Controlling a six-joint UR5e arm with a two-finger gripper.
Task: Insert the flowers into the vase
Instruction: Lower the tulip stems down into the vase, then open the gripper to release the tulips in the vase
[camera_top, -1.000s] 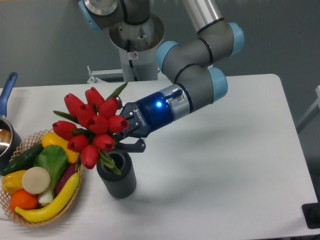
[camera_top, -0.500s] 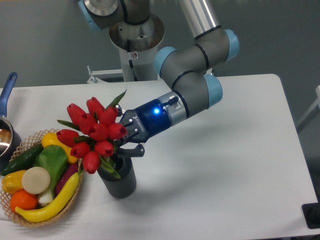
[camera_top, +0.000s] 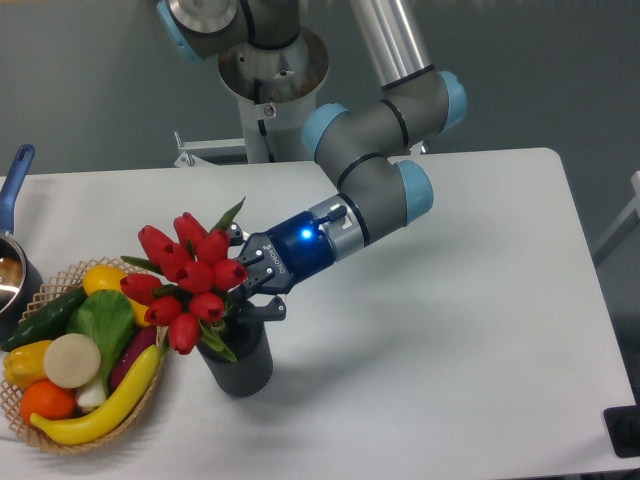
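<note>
Stems go straighter into the vase (camera_top: 236, 358) if the gripper (camera_top: 247, 290), clamped on the flowers (camera_top: 190, 277) directly above the rim, tips them upright before lowering.

Wicker basket (camera_top: 60, 425) crowds vase (camera_top: 237, 358) left; table (camera_top: 450, 350) right seemingly open.
</note>
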